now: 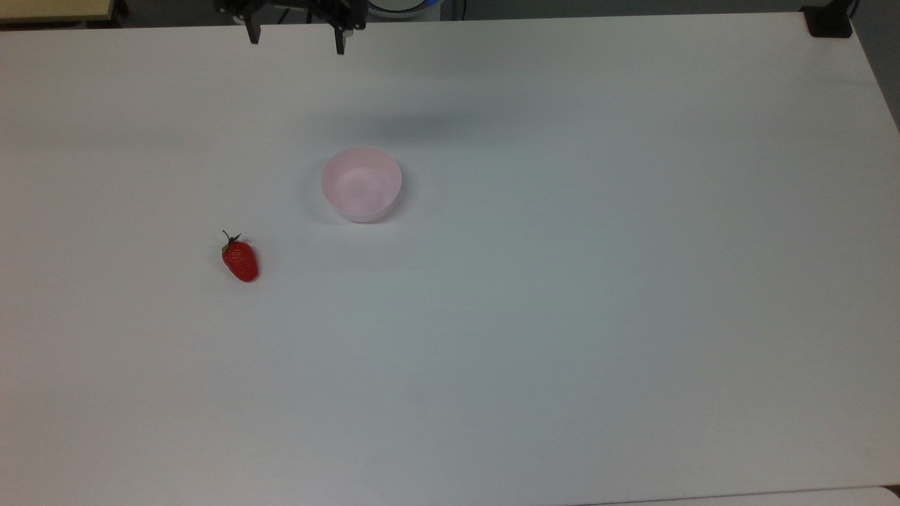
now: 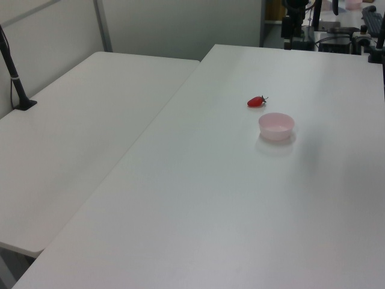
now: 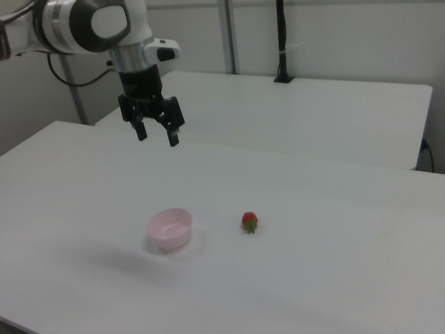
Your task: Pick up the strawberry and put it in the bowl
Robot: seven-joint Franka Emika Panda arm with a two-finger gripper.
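The red strawberry (image 1: 240, 261) with a green stem lies on its side on the white table, at the top view's left. In the left view the strawberry (image 2: 257, 102) rests just beyond the bowl (image 2: 276, 126). The pale pink bowl (image 1: 361, 183) stands upright with nothing in it, up and to the right of the fruit in the top view. My gripper (image 1: 296, 42) hangs open at the top view's upper edge, well away from both. In the right view the gripper (image 3: 156, 135) is high above the table, well beyond the bowl (image 3: 170, 229), with the strawberry (image 3: 249, 222) to the right.
A second white table (image 2: 78, 120) adjoins on the left view's left, with a black post (image 2: 15, 78) clamped to it. A black mount (image 1: 828, 21) sits at the table's corner in the top view's upper right. Cluttered equipment (image 2: 337, 30) stands beyond the far edge.
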